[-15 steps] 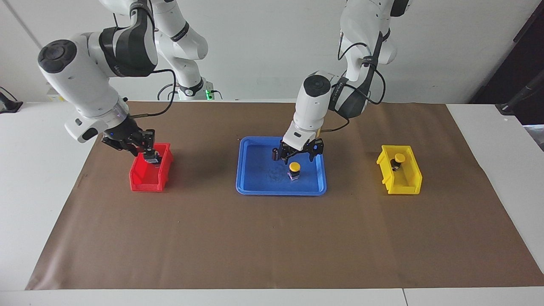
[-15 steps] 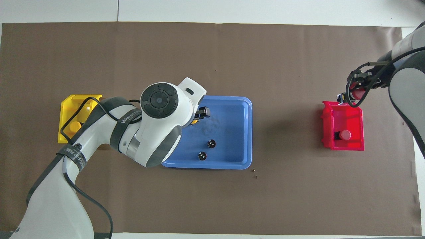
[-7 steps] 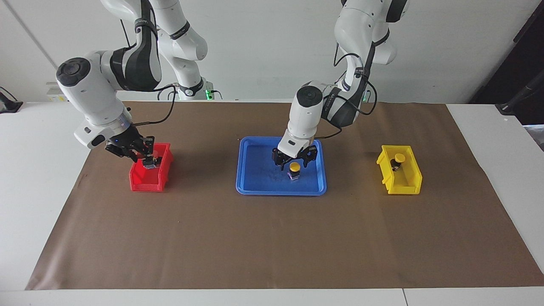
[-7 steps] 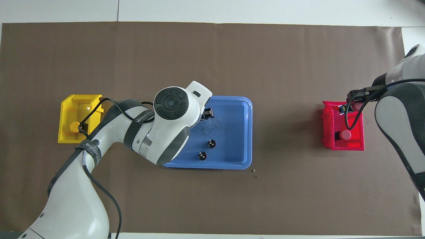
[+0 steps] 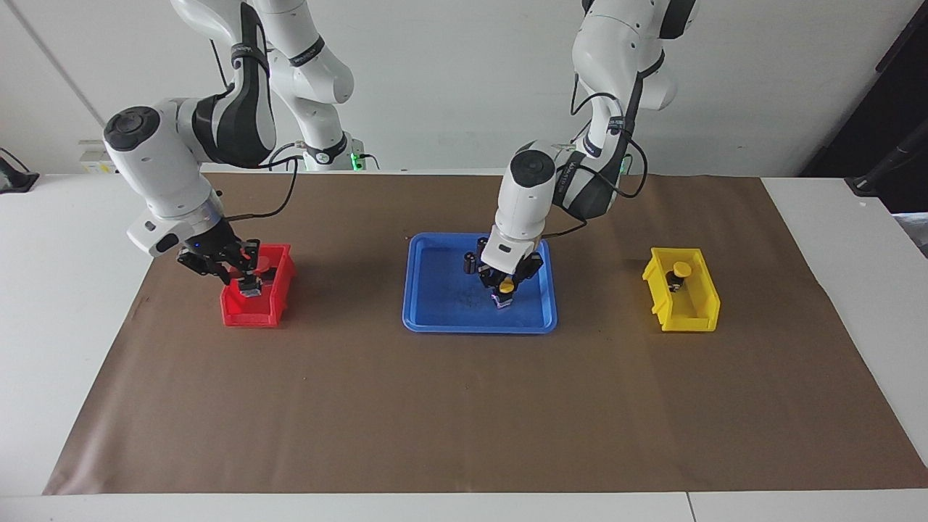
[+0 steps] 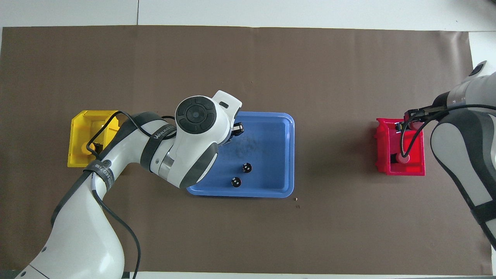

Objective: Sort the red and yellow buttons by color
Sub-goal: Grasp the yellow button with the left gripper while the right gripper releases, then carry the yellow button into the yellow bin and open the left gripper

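While the blue tray (image 5: 435,315) on the worktop carries the last yellow button (image 5: 505,290), I keep my left end effector (image 5: 506,281) straddling it squarely, grip unreadable, as my right end effector (image 5: 243,270) lowers a clenched red button (image 5: 250,279) into the red bin (image 5: 250,312).

White lettering is showing on the dark band (image 6: 161,133) wrapped around the left arm's forearm in the overhead view; it is starting with "WAN", and the rest is too small to read with certainty. A second dark strap (image 6: 101,170) lower on the same arm is carrying white print and a round logo, none of it readable. No other text, number or sign is showing on the bins, the tray or the desk
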Robot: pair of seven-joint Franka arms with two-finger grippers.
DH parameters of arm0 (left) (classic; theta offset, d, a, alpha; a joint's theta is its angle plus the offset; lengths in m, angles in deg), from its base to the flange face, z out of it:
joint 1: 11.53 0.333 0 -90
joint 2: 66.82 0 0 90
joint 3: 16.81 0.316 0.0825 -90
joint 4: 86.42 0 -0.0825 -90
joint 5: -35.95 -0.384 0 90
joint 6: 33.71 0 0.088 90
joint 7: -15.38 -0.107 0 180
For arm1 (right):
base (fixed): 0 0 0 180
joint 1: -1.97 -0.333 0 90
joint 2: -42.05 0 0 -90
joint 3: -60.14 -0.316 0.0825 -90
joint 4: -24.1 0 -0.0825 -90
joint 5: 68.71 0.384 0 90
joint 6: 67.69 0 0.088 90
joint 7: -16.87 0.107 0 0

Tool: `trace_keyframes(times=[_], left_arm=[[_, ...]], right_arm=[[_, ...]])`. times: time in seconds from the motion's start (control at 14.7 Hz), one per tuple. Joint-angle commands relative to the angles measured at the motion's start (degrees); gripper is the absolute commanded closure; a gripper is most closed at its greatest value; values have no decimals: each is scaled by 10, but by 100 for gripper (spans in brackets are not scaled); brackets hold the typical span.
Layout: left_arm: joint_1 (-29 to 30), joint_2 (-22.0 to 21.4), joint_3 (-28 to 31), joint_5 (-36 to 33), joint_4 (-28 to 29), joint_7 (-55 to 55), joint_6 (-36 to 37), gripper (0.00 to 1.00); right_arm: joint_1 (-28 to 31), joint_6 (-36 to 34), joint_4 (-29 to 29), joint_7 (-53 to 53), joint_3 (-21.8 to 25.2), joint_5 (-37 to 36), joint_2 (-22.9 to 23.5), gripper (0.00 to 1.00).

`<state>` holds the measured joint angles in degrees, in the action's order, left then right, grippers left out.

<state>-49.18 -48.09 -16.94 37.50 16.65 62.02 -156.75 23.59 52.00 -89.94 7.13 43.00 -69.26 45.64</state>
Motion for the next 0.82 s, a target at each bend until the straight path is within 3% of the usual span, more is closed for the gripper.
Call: trace_keyframes(times=[0.0,0.14,0.34,0.75], left_arm=[[34,-13,0,8,-76,-20,127,99],[67,-40,4,11,-92,-100,197,99],[166,-69,4,10,-95,-253,254,99],[334,-75,4,4,-85,-488,236,99]], right_arm=[[17,27,-21,-14,-4,3,2,87],[22,48,-47,-15,-4,3,1,87],[25,73,-69,-15,-4,3,5,88],[35,86,-69,-15,-4,-2,36,88]])
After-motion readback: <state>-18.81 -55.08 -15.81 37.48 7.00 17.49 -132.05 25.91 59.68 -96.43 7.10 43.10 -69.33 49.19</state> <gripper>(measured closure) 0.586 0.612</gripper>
